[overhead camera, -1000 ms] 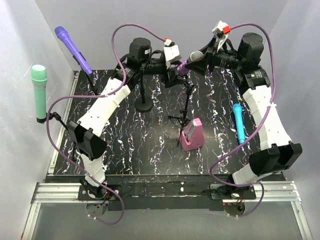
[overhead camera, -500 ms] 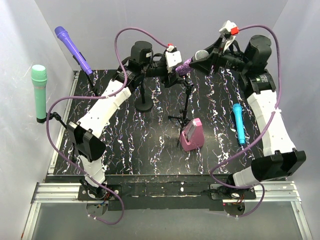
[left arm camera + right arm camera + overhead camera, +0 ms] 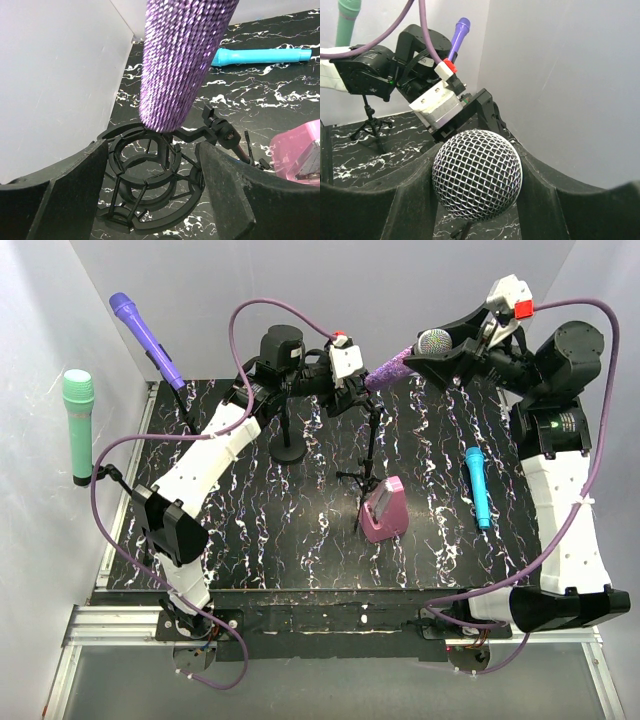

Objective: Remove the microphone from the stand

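Note:
The microphone has a purple glitter body (image 3: 390, 368) and a silver mesh head (image 3: 434, 342). My right gripper (image 3: 442, 352) is shut on the head, which fills the space between its fingers in the right wrist view (image 3: 477, 175). It holds the microphone tilted, high at the back. In the left wrist view the purple body (image 3: 180, 60) ends just at the top rim of the black shock mount (image 3: 150, 180). My left gripper (image 3: 150, 200) is shut on that mount, atop the tripod stand (image 3: 368, 455). In the top view the left gripper (image 3: 352, 390) sits left of the microphone's tail.
A pink case (image 3: 383, 510) sits by the tripod's feet. A cyan microphone (image 3: 478, 485) lies at the right. A round-base stand (image 3: 288, 445) is behind my left arm. A purple microphone (image 3: 145, 338) and a green one (image 3: 78, 425) stand at the left wall.
My right gripper has moved up and to the right with the microphone, drawing its purple body out of the shock mount. My left gripper has stayed on the mount.

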Action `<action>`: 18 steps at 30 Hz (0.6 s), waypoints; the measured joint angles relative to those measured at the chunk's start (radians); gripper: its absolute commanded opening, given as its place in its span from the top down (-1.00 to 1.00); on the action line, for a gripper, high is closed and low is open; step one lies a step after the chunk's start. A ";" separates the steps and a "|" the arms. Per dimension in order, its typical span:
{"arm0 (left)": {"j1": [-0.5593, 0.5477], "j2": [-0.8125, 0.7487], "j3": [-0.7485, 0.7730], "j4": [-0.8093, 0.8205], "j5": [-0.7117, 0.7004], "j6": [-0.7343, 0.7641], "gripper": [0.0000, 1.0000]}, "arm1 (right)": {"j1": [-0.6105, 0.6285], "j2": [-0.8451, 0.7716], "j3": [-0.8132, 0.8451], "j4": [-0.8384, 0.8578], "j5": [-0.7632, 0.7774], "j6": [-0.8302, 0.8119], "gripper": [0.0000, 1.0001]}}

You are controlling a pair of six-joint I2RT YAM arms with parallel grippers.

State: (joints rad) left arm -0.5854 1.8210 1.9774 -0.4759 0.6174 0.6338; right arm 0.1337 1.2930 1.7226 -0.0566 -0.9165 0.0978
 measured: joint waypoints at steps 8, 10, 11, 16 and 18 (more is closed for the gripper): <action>-0.002 0.000 0.000 0.023 0.017 -0.067 -0.79 | -0.055 -0.047 0.000 -0.071 0.062 -0.038 0.97; -0.007 0.000 0.000 0.032 0.032 -0.090 -0.81 | -0.059 -0.084 -0.018 -0.094 0.119 -0.081 0.97; -0.010 -0.001 0.000 0.035 0.040 -0.101 -0.82 | -0.061 -0.102 -0.029 -0.106 0.141 -0.098 0.97; -0.028 -0.021 0.000 0.034 0.074 -0.146 -0.86 | -0.071 -0.196 -0.128 -0.191 0.281 -0.191 0.97; -0.038 -0.034 0.000 0.034 0.080 -0.158 -0.86 | -0.074 -0.213 -0.175 -0.233 0.335 -0.215 0.97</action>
State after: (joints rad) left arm -0.6231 1.7870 1.9770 -0.4419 0.6971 0.4763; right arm 0.0593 1.0801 1.5471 -0.2897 -0.5812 -0.1173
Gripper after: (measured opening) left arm 0.924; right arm 0.602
